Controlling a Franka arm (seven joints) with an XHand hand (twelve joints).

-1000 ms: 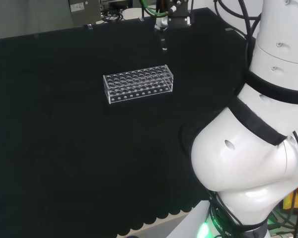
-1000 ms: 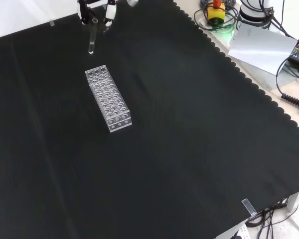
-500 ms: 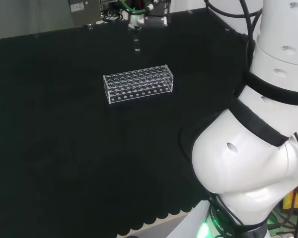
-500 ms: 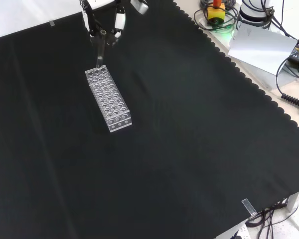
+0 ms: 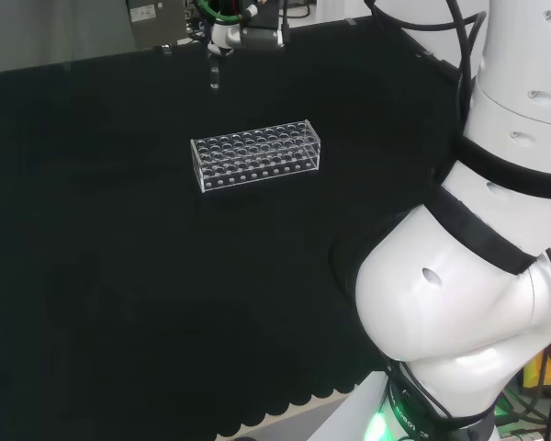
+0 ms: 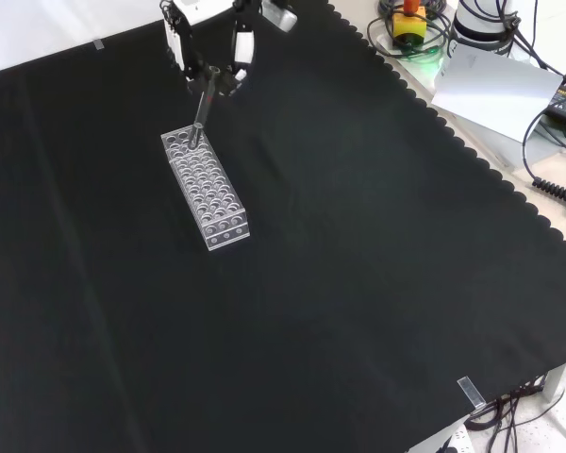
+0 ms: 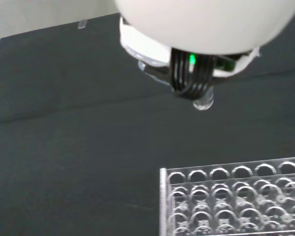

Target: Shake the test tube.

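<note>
Test tube (image 5: 214, 76) hangs from the hand (image 5: 243, 32) at the far edge of the cloth (image 5: 119, 276) in the head view, held by its upper end, clear of the bench and beyond the left end of the clear rack (image 5: 256, 154). The arm's white links stand large at the right.

From the front, the hand (image 6: 210, 38) comes in at the top with its fingers (image 6: 240, 52) curled round the top of the tube (image 6: 201, 113), which slants down so that its lower end appears over the far end of the rack (image 6: 205, 186). Whether it is above the holes or just beyond them cannot be settled from this angle.

At the wrist, the rounded bottom of the tube (image 7: 203, 102) pokes out below the dark fingers (image 7: 189, 81), with open cloth (image 7: 69, 147) between it and the corner of the rack (image 7: 231, 201), so the two are apart.

Judging from this, the shake is best kept short and sideways, with the tube high enough that its swinging tip never meets the rack's rim. The grasp sits near the top, so wide swings could let the glass slip; small, quick strokes suit it better.
</note>
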